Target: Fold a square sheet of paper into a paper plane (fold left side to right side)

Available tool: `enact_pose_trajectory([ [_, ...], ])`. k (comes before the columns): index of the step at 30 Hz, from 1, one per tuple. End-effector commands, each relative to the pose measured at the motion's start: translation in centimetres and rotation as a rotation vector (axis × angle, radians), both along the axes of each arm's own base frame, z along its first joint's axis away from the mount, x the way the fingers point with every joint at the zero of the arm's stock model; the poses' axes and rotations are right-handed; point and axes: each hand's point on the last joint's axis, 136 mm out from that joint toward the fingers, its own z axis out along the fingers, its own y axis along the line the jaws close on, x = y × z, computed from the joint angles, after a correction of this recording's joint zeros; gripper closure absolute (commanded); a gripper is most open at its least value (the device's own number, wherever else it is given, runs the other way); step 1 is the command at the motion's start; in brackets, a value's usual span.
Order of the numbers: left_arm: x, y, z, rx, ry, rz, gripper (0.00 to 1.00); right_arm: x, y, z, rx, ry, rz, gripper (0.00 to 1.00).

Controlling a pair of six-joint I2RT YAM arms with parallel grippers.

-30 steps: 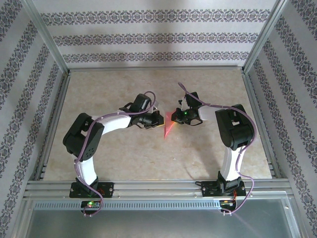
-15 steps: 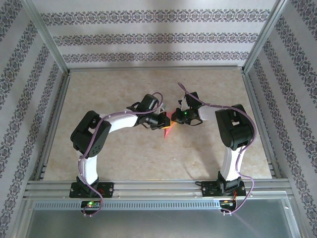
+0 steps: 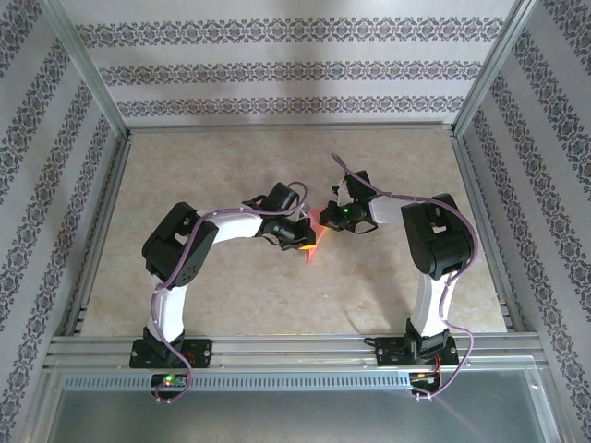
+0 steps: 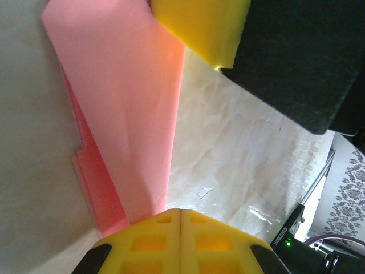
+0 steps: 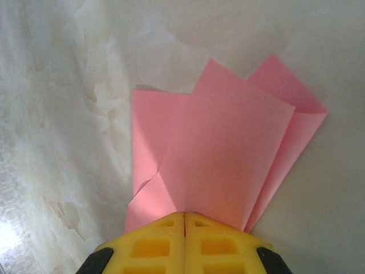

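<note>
On the marbled table [image 3: 185, 175], nothing is kept in a container. The salmon-pink paper [image 5: 228, 154], folded into loose, fanned layers, is found at the table's middle, between the two arms. The greatest risk is judged to be that the layers spring open or slide out of line if either end is released before the crease is set. A tear could also be caused if the two ends are drawn apart. The right gripper [image 5: 185, 214] is seen with jaws together at one end of the paper, and the left gripper [image 4: 180, 212] likewise at the other. Whether the paper is pinched or merely pressed down cannot be told.
</note>
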Motion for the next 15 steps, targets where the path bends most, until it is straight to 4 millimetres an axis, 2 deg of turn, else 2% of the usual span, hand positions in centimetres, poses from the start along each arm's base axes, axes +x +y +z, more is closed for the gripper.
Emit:
enact_pose_trajectory([
  [1,-0.9,0.0,-1.1,0.025,0.017,-0.034,0.97,-3.4,-1.6,-4.6,-0.125,0.157,0.004,1.00],
  [15,-1.2,0.7,-2.6,0.069,0.030,-0.028,0.97,-3.4,-1.6,-4.6,-0.128,0.158,0.008,1.00],
])
